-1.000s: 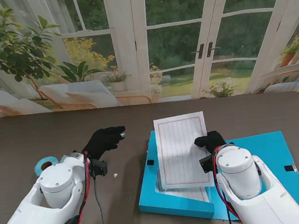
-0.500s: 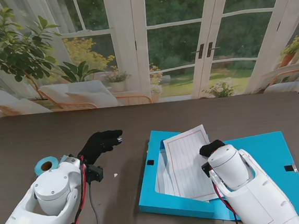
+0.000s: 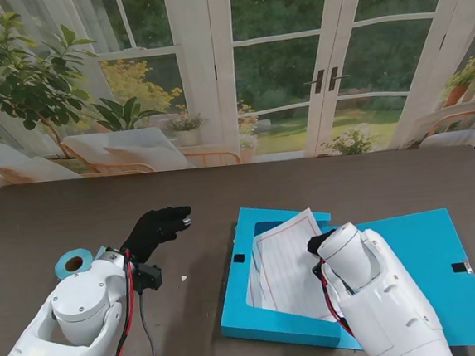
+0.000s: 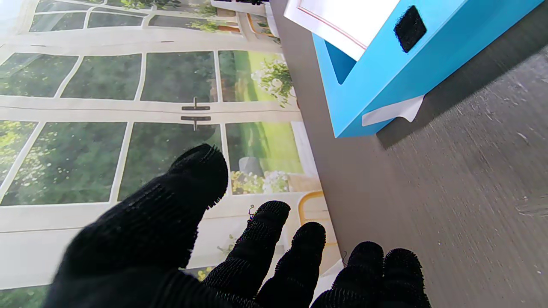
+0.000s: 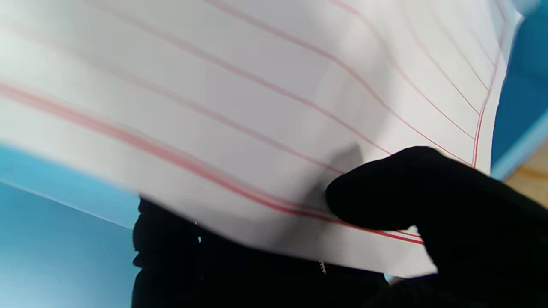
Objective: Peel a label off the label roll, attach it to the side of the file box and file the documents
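Right hand (image 3: 325,242) fingers (image 5: 385,192) pinch the lined sheet (image 3: 286,261) over the file box (image 3: 275,316); left hand (image 3: 154,227) spread, empty.

one file box (image 3: 270,315), one label roll (image 3: 73,262), two hands

right hand (image 3: 322,241) mostly hidden by arm (only fingertips show)

Ruled sheet (image 3: 285,261) inside open blue file box (image 3: 271,318)
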You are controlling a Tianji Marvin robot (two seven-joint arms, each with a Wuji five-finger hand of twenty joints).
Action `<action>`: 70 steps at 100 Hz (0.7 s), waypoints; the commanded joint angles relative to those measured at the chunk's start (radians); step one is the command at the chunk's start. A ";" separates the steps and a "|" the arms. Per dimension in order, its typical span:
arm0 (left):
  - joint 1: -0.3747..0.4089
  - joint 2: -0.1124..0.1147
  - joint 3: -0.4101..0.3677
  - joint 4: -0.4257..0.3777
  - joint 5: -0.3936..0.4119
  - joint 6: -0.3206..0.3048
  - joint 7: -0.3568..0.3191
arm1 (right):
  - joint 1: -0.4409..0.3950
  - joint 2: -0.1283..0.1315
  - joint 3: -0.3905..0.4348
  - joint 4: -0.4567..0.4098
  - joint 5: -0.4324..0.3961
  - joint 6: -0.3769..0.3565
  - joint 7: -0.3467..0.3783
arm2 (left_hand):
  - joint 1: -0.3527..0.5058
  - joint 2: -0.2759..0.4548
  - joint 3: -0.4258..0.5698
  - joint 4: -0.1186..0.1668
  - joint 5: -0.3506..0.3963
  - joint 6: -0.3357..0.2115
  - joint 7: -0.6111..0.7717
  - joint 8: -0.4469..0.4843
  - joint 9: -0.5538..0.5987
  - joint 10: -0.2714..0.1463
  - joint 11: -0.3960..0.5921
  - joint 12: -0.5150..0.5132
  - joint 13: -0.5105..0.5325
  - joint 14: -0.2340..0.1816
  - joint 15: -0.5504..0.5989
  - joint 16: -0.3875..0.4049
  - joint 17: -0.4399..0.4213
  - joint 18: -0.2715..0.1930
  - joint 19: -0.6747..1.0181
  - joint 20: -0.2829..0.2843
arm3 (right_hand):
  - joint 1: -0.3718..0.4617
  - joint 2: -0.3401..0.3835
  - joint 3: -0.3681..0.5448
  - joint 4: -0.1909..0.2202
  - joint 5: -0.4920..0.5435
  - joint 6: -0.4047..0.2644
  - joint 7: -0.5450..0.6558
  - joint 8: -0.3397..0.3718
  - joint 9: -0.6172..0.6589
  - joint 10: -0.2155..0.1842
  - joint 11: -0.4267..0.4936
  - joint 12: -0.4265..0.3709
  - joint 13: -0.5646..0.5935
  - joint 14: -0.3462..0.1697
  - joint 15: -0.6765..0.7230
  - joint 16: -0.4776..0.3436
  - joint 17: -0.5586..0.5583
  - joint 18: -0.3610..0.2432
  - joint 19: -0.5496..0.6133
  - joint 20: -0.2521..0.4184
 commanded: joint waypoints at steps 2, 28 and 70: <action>0.004 -0.003 -0.001 -0.008 -0.006 0.002 -0.016 | -0.004 -0.022 -0.023 -0.002 -0.041 0.061 -0.005 | 0.002 0.023 -0.037 0.017 0.011 -0.026 0.000 0.006 0.015 -0.012 0.001 -0.002 0.013 -0.019 -0.009 0.010 -0.008 -0.043 -0.032 0.016 | -0.062 -0.019 -0.066 -0.072 -0.102 0.034 -0.003 -0.028 -0.105 -0.004 0.042 -0.006 -0.071 -0.011 0.009 -0.007 -0.237 -0.033 0.029 -0.012; 0.007 -0.004 -0.005 -0.010 -0.012 0.008 -0.015 | -0.024 -0.049 0.004 -0.043 -0.160 0.061 0.098 | 0.002 0.029 -0.042 0.018 0.017 -0.022 0.002 0.008 0.019 -0.003 0.003 -0.001 0.011 -0.018 -0.009 0.010 -0.009 -0.044 -0.034 0.018 | -0.150 0.078 -0.172 -0.194 -0.402 0.182 -0.142 0.054 -0.479 0.030 0.108 -0.091 -0.321 -0.028 0.003 -0.028 -0.387 -0.069 -0.037 0.010; -0.004 -0.002 -0.002 -0.005 0.005 0.004 -0.018 | -0.034 0.127 -0.151 -0.127 0.018 0.060 -0.046 | 0.000 0.028 -0.044 0.019 0.018 -0.025 0.002 0.009 0.023 -0.005 0.003 0.001 0.012 -0.016 -0.009 0.010 -0.009 -0.045 -0.036 0.019 | -0.272 0.205 -0.209 -0.317 -0.757 0.199 -0.505 -0.163 -0.879 0.022 -0.211 -0.396 -0.717 -0.042 -0.404 -0.199 -0.575 -0.117 -0.292 0.043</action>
